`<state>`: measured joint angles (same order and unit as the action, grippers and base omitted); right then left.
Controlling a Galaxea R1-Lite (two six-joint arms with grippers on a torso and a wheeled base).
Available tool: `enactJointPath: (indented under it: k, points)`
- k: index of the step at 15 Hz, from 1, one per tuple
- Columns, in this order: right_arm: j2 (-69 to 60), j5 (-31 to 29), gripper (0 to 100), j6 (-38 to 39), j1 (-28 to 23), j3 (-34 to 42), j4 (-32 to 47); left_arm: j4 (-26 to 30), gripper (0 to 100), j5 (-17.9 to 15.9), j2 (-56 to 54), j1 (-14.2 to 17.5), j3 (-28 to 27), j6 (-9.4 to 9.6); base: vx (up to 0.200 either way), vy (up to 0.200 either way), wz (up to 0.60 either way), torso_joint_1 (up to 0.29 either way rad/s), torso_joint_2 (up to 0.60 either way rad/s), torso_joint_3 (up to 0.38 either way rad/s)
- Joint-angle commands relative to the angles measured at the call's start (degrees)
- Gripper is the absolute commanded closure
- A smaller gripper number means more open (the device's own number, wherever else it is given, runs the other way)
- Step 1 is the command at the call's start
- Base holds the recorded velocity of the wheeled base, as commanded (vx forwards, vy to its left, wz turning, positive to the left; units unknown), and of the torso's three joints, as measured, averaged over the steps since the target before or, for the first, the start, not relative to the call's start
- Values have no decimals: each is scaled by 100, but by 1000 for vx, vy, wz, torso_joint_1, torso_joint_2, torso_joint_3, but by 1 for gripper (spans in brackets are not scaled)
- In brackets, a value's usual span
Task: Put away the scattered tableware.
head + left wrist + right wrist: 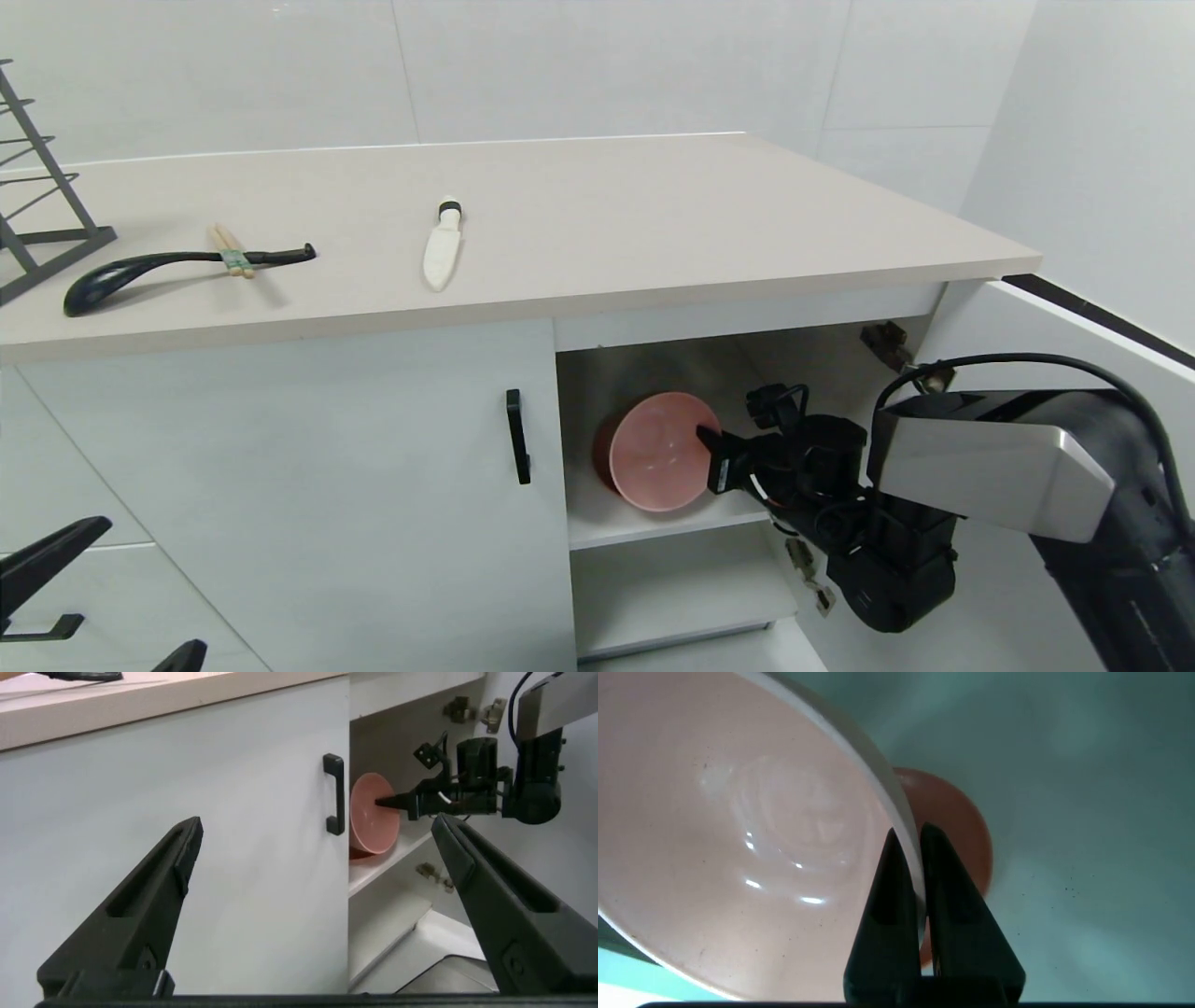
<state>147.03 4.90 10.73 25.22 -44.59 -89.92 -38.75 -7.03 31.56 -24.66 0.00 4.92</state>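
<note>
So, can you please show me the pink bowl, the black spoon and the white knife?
pink bowl [653, 453], head view, on its inner surface.
black spoon [96, 284], head view, on its scoop end.
white knife [442, 259], head view, on its wide blade part.

Head looks down; right wrist nearest; all share the pink bowl [653, 450].

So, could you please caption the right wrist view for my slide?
Right gripper pinching the pink bowl by its rim inside the cabinet.
</note>
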Motion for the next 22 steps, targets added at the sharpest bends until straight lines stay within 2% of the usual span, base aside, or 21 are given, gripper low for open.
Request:
enactJointPath:
  k: [1, 6, 10, 11, 16, 19, 22]
  points:
    - [27, 2, 100, -1, 9, -32, -8, -1, 0, 0, -10, 76, 0, 0, 0, 0, 0, 0, 0, 0]
    - [89, 11, 100, 8, 0, -102, 132, 289, 0, 0, -308, 119, 0, -9, 0, 0, 0, 0, 0, 0]
    - [89, 2, 100, -1, 0, -111, 176, 289, 0, 0, -308, 119, 0, -9, 0, 0, 0, 0, 0, 0]
    - [98, 2, 0, -1, 0, -102, 185, 281, 0, 0, -308, 119, 0, -9, 0, 0, 0, 0, 0, 0]
    - [89, 2, 0, -115, 0, -67, 176, 272, 0, 0, -317, 119, 0, -9, 0, 0, 0, 0, 0, 0]
    - [-60, 11, 0, -510, 9, 12, -8, 263, 0, 0, -317, 119, -18, -9, 0, 0, 0, 0, 0, 0]
    - [-834, -7, 0, -712, 97, 768, -8, 289, 0, 0, -388, 128, -26, -18, 0, 0, 0, 0, 0, 0]
